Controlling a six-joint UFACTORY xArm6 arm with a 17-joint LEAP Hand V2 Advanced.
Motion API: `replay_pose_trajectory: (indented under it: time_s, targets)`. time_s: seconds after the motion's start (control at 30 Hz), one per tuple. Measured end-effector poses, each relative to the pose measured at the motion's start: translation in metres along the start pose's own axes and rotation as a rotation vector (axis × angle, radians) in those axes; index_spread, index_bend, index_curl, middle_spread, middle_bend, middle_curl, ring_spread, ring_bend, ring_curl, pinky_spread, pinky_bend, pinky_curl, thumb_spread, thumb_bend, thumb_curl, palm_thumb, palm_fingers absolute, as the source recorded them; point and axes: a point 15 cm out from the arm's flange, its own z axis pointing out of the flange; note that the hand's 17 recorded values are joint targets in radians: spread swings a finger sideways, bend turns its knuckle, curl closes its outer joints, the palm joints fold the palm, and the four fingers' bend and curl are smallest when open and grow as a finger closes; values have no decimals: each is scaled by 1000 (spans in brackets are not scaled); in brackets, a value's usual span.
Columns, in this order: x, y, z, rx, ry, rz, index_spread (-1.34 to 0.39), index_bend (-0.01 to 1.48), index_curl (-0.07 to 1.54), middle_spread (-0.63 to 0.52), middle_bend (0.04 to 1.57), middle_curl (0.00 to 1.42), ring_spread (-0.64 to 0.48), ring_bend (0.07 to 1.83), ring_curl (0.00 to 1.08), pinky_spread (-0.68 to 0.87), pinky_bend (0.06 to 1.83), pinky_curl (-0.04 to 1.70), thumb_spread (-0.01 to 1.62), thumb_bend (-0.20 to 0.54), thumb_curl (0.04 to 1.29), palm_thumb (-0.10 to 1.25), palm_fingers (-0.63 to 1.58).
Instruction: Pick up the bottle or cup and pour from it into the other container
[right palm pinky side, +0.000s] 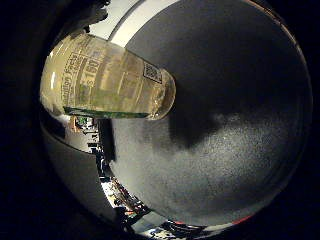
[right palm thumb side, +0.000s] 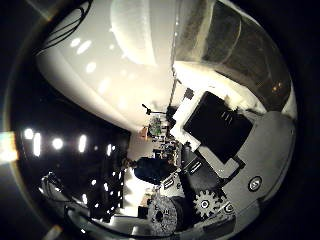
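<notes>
A clear plastic cup (right palm pinky side: 107, 80) with a printed label and a yellowish tint fills a good part of the little finger side view, so it is close to the palm. Its narrow base (right palm pinky side: 165, 95) is seen against the dark grey table top (right palm pinky side: 230, 150), and its shadow falls across the table beside it. No other container shows in either view. Parts of my right hand (right palm thumb side: 225, 165), white and black with a small gear, reach into the thumb side view. A translucent curved surface (right palm thumb side: 235, 45) lies very near that camera; I cannot tell whether it is the cup.
A pale band (right palm pinky side: 135, 20) runs along the table's rim behind the cup. Past the table's edge lies a cluttered room (right palm pinky side: 117, 192). The thumb side view looks out at a white wall (right palm thumb side: 100, 65) and rows of lights (right palm thumb side: 57, 144).
</notes>
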Motion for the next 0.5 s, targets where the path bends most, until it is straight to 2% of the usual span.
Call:
replay_pose_trajectory:
  time_s: [0.23,0.5]
  targets:
    - [-17,-4,2,-17,20,-34,-190,1101,749,-104,1264,685,-165,1385,553,-214,1489,413,851,0,631,1160,1223]
    - [-51,-3,-7,-63,95,-112,-181,1168,751,-102,1331,692,-161,1439,587,-177,1529,530,793,-12,752,1163,1181]
